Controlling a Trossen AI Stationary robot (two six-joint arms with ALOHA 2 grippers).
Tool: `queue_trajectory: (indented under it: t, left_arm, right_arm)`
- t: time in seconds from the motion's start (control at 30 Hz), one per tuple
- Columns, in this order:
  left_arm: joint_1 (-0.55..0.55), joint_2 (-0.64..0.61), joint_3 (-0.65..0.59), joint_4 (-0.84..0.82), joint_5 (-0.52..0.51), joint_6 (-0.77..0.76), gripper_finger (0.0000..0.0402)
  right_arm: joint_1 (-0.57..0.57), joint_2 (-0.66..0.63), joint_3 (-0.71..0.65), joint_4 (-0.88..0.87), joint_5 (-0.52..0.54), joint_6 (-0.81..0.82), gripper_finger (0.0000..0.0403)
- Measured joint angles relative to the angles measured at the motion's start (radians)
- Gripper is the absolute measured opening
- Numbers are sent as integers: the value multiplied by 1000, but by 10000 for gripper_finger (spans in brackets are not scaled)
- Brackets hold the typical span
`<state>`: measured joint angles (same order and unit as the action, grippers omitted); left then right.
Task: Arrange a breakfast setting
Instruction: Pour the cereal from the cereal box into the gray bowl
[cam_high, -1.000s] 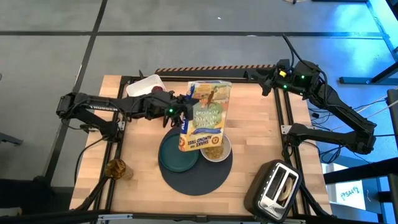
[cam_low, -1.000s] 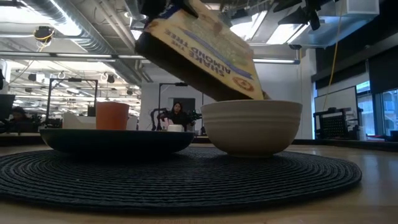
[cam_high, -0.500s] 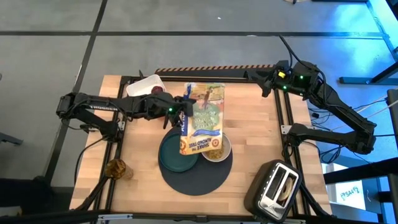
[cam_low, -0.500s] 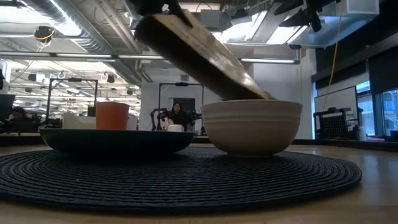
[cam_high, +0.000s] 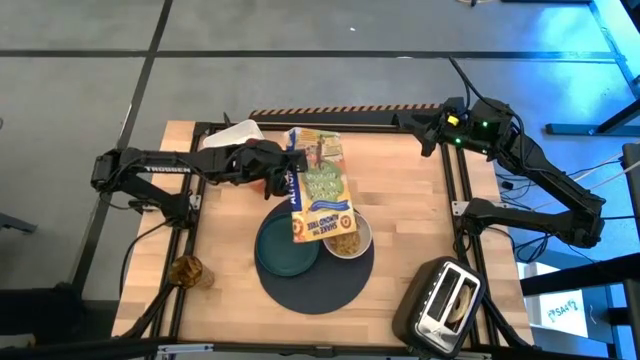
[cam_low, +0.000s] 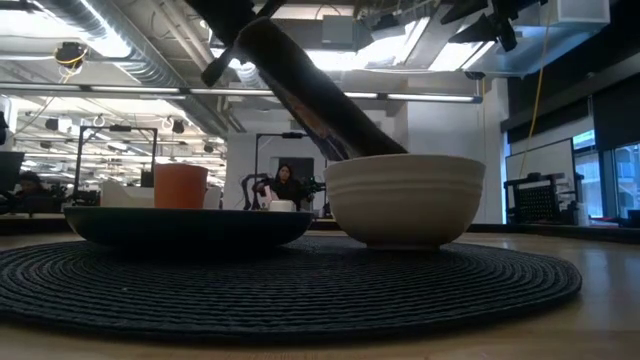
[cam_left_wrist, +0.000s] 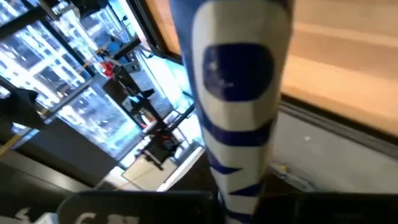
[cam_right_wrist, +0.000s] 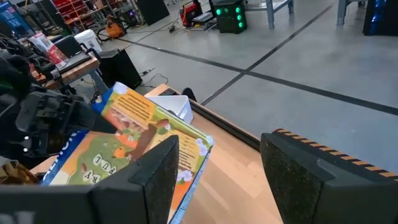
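The white bowl (cam_high: 347, 240) holding cereal sits on the round dark-navy mat (cam_high: 318, 281) near the worktop's (cam_high: 410, 190) middle, with the teal plate (cam_high: 285, 248) touching it at its 9 o'clock. A cereal box (cam_high: 318, 192) tilts over the bowl, its mouth down at the rim, and the left pincer (cam_high: 282, 172) pinches the box's upper end. The right pincer (cam_right_wrist: 217, 171) hangs spread at the worktop's 1 o'clock corner, well apart from the setting.

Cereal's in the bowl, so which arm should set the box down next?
Left. Its pincer already grips the green-and-blue cardboard cereal box tilted over the white ceramic bowl. The right pincer waits open at the far table edge, holding nothing.
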<state>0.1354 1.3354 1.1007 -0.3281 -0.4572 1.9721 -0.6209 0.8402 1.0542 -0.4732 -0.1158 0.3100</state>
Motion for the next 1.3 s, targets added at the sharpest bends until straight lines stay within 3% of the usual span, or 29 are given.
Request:
queue_trajectory:
  t: [0.97, 1.3]
  left_arm:
    - [53, -15, 0, 1, 31, -68, 4]
    - [60, -73, 0, -105, 129, -302, 4]
  right_arm:
    - [0, 0, 0, 0, 2, -5, 214]
    - [-1, 0, 0, 8, 1, -5, 214]
